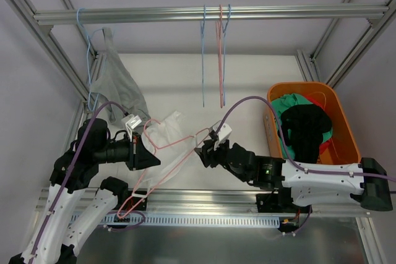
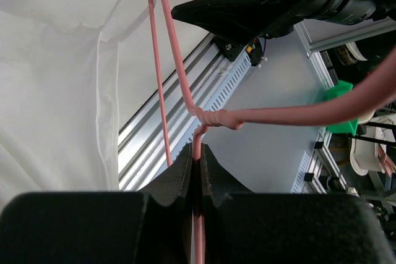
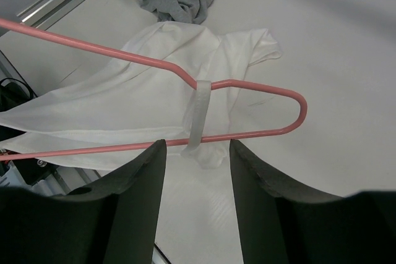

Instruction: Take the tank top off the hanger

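Observation:
A pink wire hanger point(image 1: 185, 146) lies tilted low over the table, with a white tank top point(image 1: 168, 128) draped on it. My left gripper point(image 1: 148, 154) is shut on the hanger's neck just below the twist point(image 2: 213, 117); the white cloth point(image 2: 49, 91) hangs to its right. My right gripper point(image 1: 202, 151) is open and empty, just in front of the hanger's rounded shoulder end point(image 3: 300, 112). A white strap point(image 3: 199, 112) loops over both hanger wires there, between my spread fingers point(image 3: 139, 171). The rest of the tank top point(image 3: 124, 109) lies bunched behind the wires.
An orange bin point(image 1: 303, 85) with green, black and red clothes stands at the right. A grey garment point(image 1: 120, 81) hangs on a blue hanger at the left of the rail point(image 1: 185, 13). Empty blue and pink hangers point(image 1: 219, 60) hang mid-rail.

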Tool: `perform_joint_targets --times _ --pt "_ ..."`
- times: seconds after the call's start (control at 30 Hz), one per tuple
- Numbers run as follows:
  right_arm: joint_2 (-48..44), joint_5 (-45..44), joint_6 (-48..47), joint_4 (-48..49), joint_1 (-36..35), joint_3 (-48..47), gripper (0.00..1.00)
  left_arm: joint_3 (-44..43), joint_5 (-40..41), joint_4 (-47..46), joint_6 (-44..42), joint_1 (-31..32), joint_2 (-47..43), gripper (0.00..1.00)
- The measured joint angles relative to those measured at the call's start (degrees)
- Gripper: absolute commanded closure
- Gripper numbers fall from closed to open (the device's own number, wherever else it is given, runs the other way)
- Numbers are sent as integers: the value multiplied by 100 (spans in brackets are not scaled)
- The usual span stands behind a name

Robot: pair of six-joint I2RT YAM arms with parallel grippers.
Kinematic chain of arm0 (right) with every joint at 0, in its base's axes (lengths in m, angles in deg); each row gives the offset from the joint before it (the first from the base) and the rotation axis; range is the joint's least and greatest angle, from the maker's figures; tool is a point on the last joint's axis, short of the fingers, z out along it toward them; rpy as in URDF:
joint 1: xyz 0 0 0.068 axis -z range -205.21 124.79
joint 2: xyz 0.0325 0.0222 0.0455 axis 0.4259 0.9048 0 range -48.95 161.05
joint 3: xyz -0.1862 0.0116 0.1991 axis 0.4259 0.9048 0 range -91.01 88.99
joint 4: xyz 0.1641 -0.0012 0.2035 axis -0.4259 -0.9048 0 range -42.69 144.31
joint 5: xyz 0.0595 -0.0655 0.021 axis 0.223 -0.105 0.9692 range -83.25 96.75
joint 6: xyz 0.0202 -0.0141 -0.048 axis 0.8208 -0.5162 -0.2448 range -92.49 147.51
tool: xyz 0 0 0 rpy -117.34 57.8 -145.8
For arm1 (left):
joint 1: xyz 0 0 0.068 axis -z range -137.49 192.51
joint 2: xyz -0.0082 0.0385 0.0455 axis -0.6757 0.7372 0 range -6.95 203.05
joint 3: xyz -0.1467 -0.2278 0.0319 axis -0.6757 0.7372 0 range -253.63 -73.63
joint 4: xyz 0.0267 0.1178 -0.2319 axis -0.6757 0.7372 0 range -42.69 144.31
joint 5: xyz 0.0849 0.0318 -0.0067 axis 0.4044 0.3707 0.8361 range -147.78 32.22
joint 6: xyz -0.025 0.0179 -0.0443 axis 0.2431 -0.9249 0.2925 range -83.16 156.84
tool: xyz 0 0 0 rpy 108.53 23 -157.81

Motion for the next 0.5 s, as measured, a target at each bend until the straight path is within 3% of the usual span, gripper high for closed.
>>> perform_joint_targets --times 0.13,0.33,0.37,0.43,0.47,0.5 --pt "216 -146 -140 0 20 -160 53 -61 -28 0 -42 0 -2 100" --pt "459 -199 -221 28 197 -354 66 -133 -107 0 -87 0 -7 100" --pt "487 -197 -225 39 223 -365 76 -142 -138 2 -92 0 -9 100" --pt "533 -197 -236 42 249 -378 82 -151 -164 0 -105 0 -17 100" --pt "553 -199 -238 42 249 -391 95 -153 -166 0 -107 0 -22 100" --pt "557 -208 -254 42 249 -398 99 -153 -168 0 -107 0 -26 100"
